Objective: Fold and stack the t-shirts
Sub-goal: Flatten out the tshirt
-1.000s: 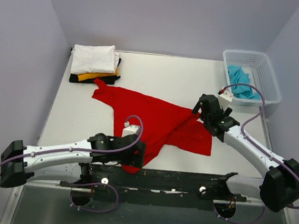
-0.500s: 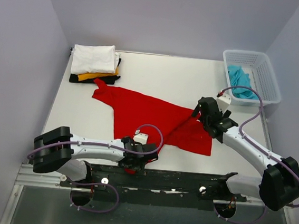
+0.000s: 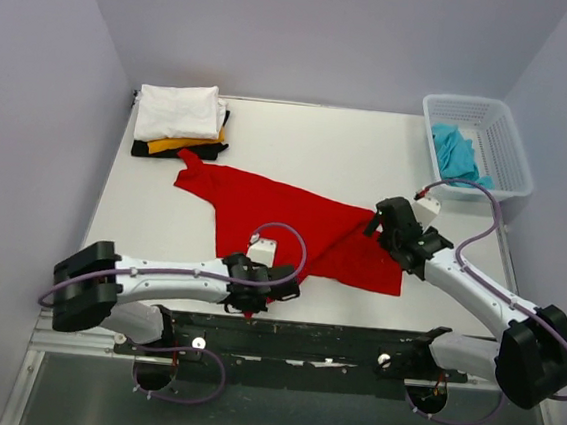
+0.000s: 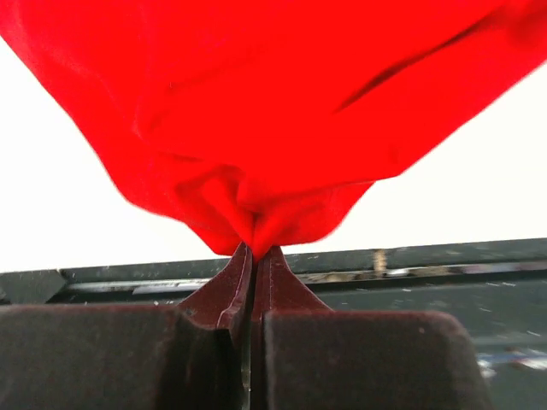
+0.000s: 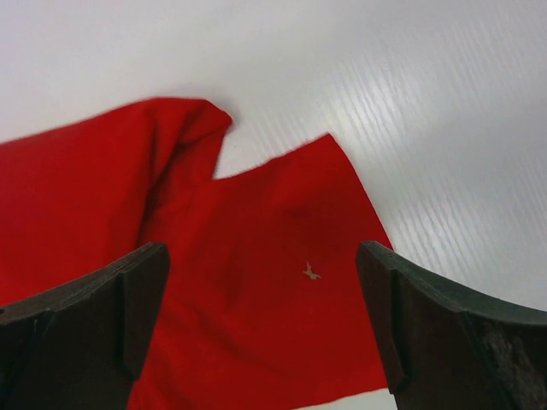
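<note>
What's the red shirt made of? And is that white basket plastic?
The red shirt looks like soft, matte cloth, probably cotton knit: it bunches into folds where the left gripper pinches it. The white basket looks like stiff, smooth plastic: its walls are an open lattice that keeps its shape.

Overhead, your left gripper (image 3: 254, 305) covers the near corner of the red t-shirt (image 3: 292, 223), and the white tee (image 3: 178, 112) hides most of the yellow-orange tee (image 3: 174, 146) and black tee (image 3: 139, 150). In your left wrist view, the red cloth is blurred and cut off at the top edge.
</note>
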